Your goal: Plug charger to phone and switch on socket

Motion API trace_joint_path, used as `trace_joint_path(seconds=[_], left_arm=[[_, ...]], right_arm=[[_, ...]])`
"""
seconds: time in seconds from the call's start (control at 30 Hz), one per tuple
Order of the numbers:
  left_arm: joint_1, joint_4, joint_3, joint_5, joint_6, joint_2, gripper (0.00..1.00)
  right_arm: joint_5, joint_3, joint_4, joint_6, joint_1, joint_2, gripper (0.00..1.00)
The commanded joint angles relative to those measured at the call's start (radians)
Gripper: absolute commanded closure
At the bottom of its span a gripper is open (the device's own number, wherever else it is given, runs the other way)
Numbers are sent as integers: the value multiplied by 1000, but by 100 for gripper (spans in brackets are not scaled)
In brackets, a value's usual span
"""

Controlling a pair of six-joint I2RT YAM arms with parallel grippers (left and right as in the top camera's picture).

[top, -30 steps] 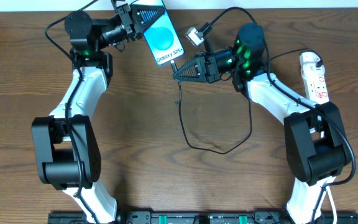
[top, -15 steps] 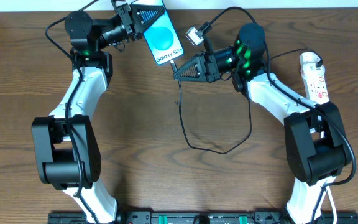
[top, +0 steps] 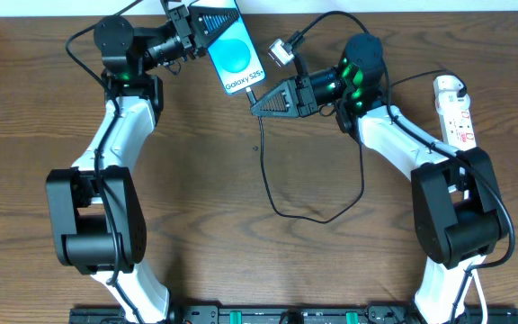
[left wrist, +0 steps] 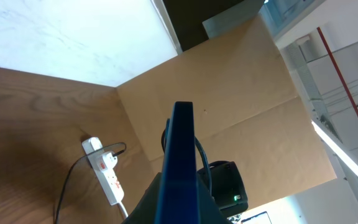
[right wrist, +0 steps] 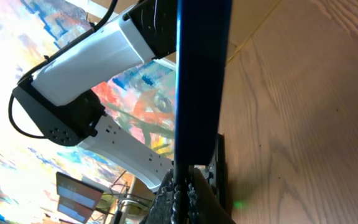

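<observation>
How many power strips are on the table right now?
1. The socket lies flat near the right edge of the table, towards the far side. No other shows, though some tabletop is hidden.

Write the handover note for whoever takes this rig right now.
Left gripper: shut on the phone, held off the table, screen lit.
Right gripper: shut on the charger near its tip, at the phone's lower edge; the cable loops over the table.
Socket: far right, a white plug appears to be in it.
Done: phone and charger gripped and lined up.
Left: seat the tip (cannot tell if it is in), then switch on the socket.
</observation>
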Motion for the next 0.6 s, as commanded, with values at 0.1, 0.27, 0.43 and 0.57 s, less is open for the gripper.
trace_joint_path(seconds=[0.1,0.27,0.43,0.57], left_arm=[[-31,10,19,51,14,-21,93],[-33,10,19,51,17,-21,93],[-37,10,19,51,18,-21,93],[-43,10,19,68,21,-21,92]], right_arm=[[83,12,2,33,-12,8,99],[95,12,3,36,-12,8,99],[100,12,3,36,-12,8,99],[101,12,3,36,-13,8,99]])
